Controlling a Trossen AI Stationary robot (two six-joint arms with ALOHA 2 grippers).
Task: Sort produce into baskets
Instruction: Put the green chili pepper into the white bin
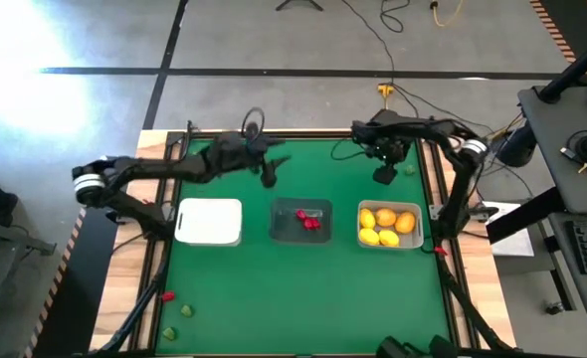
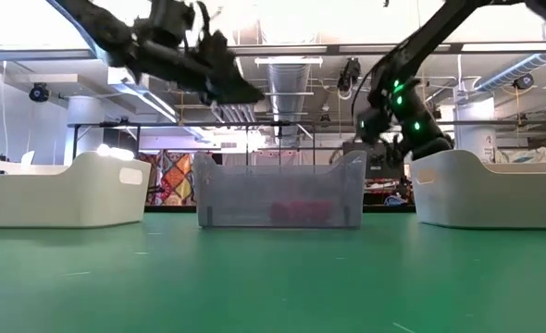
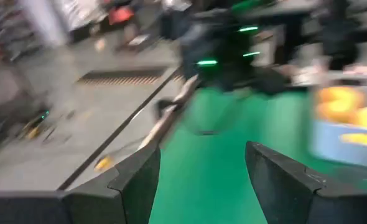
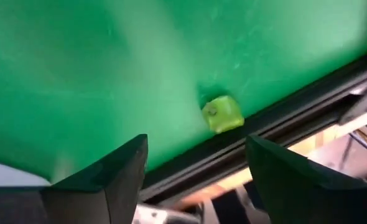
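Note:
Three baskets stand in a row mid-table: a white one [image 1: 209, 221], a dark transparent grey one [image 1: 301, 221] holding red bits [image 1: 307, 220], and a pale grey-white one [image 1: 390, 225] holding yellow and orange fruits [image 1: 385, 219]. My left gripper [image 1: 270, 177] hovers open and empty beyond the grey basket, high above the table in the low view [image 2: 241, 92]; its wrist view [image 3: 202, 155] shows only green mat between the fingers. My right gripper [image 1: 384, 175] is open and empty beyond the pale basket. A small green bit [image 4: 221, 115] lies on the mat by the right rail, ahead of its fingers.
A red bit [image 1: 168, 295] and two green bits [image 1: 187, 310] [image 1: 168, 333] lie on the mat at the near left corner. The black rail [image 4: 277, 121] edges the mat just right of the green bit. The near half of the green mat [image 1: 303, 298] is otherwise bare.

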